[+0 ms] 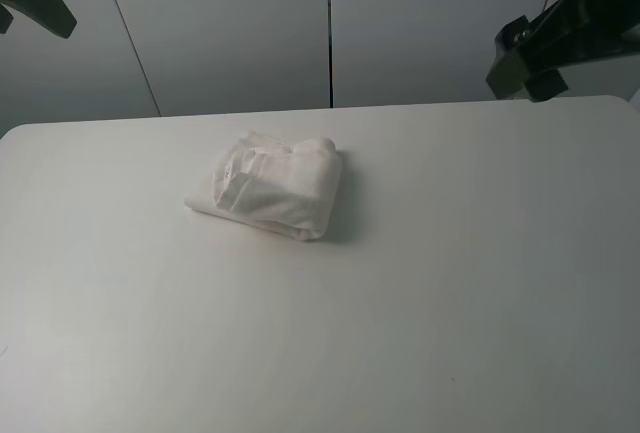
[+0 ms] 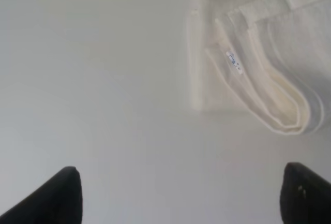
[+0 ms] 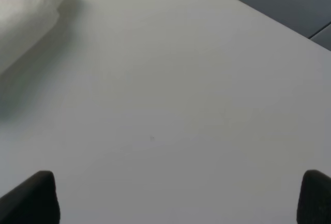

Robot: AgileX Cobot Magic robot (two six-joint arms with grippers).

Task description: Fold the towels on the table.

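1. The towel (image 1: 268, 185) lay folded into a thick, compact bundle on the white surface (image 1: 450, 283), toward its far half and a little left of centre.
2. The left tool (image 2: 178, 195) stood wide open and held nothing; only its two dark fingertips (image 2: 51, 198) showed in its wrist view, both hanging over bare surface.
3. The towel lay ahead of the left tool and off toward one fingertip's side, apart from it, with its layered folded edges turned to that camera.
4. A small label (image 2: 234, 62) with dark print sat on one of those folded layers.
5. The right tool (image 3: 178, 198) was likewise spread fully open and empty, its fingertips (image 3: 33, 198) over bare surface.
6. From the right tool, the towel lay well ahead and to one side, only a rounded corner of it (image 3: 26, 12) showing in that wrist view.
7. In the high view both arms (image 1: 560, 38) hung raised at the upper corners, well apart from the towel, neither touching it.
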